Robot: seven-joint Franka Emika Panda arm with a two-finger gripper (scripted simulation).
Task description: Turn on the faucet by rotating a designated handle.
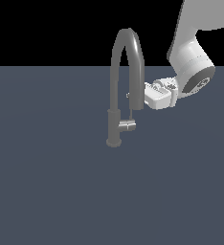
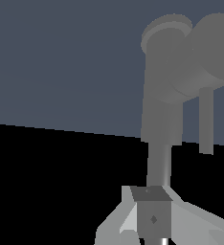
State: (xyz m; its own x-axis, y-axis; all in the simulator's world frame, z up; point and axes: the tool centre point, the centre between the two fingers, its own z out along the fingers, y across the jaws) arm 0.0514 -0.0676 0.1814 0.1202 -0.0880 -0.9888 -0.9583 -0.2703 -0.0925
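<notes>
The dark grey gooseneck faucet (image 1: 115,86) stands on the flat grey surface, its spout arching toward the exterior view's right. The silver handle (image 1: 127,125) juts from the base post, with its thin rod rising beside the spout's end. My gripper (image 1: 129,95) reaches in from the exterior view's right. Its white hand sits behind the spout's end, its tips above the rod and off to one side. In the wrist view the fingers (image 2: 152,217) appear shut together and empty, with the faucet post (image 2: 159,115) and the handle (image 2: 209,52) close ahead.
The flat grey-blue surface (image 1: 47,182) spreads all around the faucet, under a black background. My white arm (image 1: 193,67) comes down from the upper part of the exterior view's right.
</notes>
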